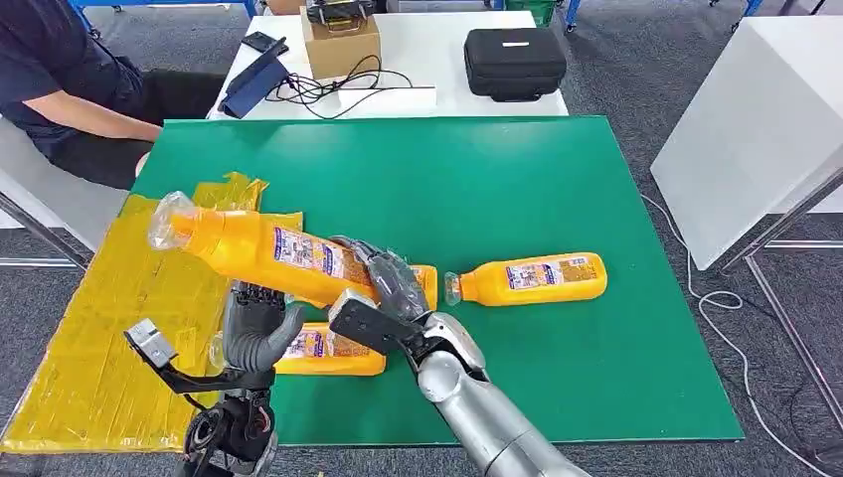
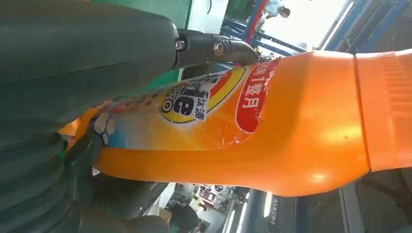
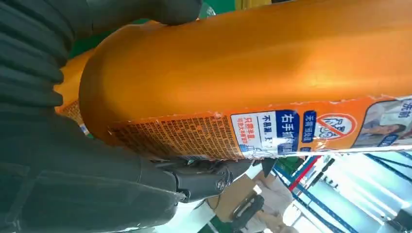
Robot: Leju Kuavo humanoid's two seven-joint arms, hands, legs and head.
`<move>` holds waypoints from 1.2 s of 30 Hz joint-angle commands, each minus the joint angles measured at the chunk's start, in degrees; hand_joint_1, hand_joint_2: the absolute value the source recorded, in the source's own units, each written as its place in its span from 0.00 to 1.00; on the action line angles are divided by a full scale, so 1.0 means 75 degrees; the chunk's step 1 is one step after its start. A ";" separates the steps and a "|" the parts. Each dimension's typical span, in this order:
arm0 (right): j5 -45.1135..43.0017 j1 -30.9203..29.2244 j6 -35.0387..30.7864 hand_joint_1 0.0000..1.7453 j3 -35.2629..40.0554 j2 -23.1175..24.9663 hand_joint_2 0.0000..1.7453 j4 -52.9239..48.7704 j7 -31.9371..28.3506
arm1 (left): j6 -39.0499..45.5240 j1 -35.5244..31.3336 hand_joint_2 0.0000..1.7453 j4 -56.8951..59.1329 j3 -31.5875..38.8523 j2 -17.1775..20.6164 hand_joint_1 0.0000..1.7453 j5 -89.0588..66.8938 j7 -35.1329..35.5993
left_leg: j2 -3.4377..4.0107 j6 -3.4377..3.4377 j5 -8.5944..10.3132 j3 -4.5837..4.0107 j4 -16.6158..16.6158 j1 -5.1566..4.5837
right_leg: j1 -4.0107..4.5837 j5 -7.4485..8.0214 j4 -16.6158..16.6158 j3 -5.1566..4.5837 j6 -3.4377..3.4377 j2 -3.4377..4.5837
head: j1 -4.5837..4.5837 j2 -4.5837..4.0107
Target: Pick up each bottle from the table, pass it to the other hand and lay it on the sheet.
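Only one hand grips 1 orange bottle (image 1: 260, 248) lifted over the green table (image 1: 517, 189): right hand (image 1: 383, 281) wrapping its base, left hand (image 1: 256, 326) open beneath. Yellow sheet (image 1: 109, 328) lies at 9 o'clock.

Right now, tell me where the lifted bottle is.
In the head view the lifted bottle hangs tilted left of centre, held by the right hand only, above the yellow sheet's edge.
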 commanded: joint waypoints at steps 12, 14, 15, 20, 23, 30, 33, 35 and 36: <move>-0.1763 -0.0513 -0.0038 1.00 0.4631 -0.0084 1.00 0.1837 0.0580 | 0.0015 0.0171 1.00 -0.0439 -0.0225 0.0547 0.00 0.0643 0.0133 | 0.0024 -0.0009 -0.0011 0.0035 -0.0015 0.0010 | 0.0016 -0.0002 -0.0018 0.0031 0.0003 0.0013 | 0.0003 0.0000; -0.1589 -0.0187 -0.0135 1.00 0.5048 -0.0084 1.00 0.1902 0.0482 | 0.0084 0.0361 1.00 -0.0549 -0.0095 0.0576 0.00 0.0643 0.0056 | 0.0031 -0.0011 -0.0020 0.0063 -0.0025 0.0018 | 0.0024 -0.0005 -0.0039 0.0062 0.0006 0.0014 | 0.0003 0.0000; -0.1305 -0.0084 -0.0135 1.00 0.5343 -0.0084 1.00 0.1946 0.0422 | 0.0141 0.0485 1.00 -0.0631 0.0049 0.0528 0.00 0.0681 0.0010 | 0.0017 -0.0008 -0.0012 0.0042 -0.0023 0.0012 | 0.0018 -0.0004 -0.0029 0.0041 0.0004 0.0006 | 0.0000 0.0000; -0.0382 0.0309 -0.0520 1.00 0.5043 -0.0187 1.00 0.1848 0.0422 | -0.0129 0.0663 1.00 -0.0669 0.0518 0.0300 0.00 0.0708 0.0064 | -0.0010 -0.0006 -0.0004 0.0018 -0.0016 0.0014 | 0.0017 -0.0010 -0.0027 0.0023 0.0004 -0.0030 | -0.0003 0.0000; -0.0022 0.0290 -0.0405 1.00 0.4653 -0.0315 1.00 0.1657 0.0462 | -0.0223 0.0427 1.00 -0.0459 0.0562 0.0235 0.00 0.0706 0.0143 | -0.0021 -0.0008 0.0002 -0.0003 -0.0010 0.0012 | 0.0014 -0.0009 -0.0021 -0.0003 0.0004 -0.0041 | 0.0000 0.0000; 0.0555 0.0471 -0.0299 1.00 0.4364 -0.0340 1.00 0.1523 0.0496 | -0.0280 0.0474 1.00 -0.0459 0.0575 0.0204 1.00 0.0756 0.0179 | -0.0026 -0.0012 -0.0003 0.0020 -0.0014 0.0021 | 0.0019 -0.0011 -0.0037 0.0028 0.0006 -0.0053 | 0.0003 0.0000; 0.0626 0.0518 -0.0300 1.00 0.4225 -0.0380 1.00 0.1444 0.0496 | -0.0302 0.0385 1.00 -0.0465 0.0601 0.0208 1.00 0.0792 0.0165 | -0.0019 -0.0008 0.0000 0.0010 -0.0012 0.0014 | 0.0013 -0.0009 -0.0029 0.0013 0.0003 -0.0041 | 0.0000 0.0000; 0.0686 0.0551 -0.0265 1.00 0.4060 -0.0474 1.00 0.1291 0.0511 | -0.0284 0.0290 1.00 -0.0464 0.0630 0.0228 1.00 0.0872 0.0186 | -0.0018 -0.0008 0.0001 0.0008 -0.0011 0.0013 | 0.0013 -0.0008 -0.0027 0.0008 0.0002 -0.0039 | 0.0000 0.0000; 0.0694 0.0563 -0.0254 1.00 0.3989 -0.0520 1.00 0.1227 0.0516 | -0.0281 0.0266 1.00 -0.0468 0.0639 0.0235 1.00 0.0900 0.0203 | -0.0029 -0.0009 0.0000 0.0012 -0.0011 0.0017 | 0.0018 -0.0011 -0.0031 0.0018 0.0004 -0.0053 | 0.0000 0.0000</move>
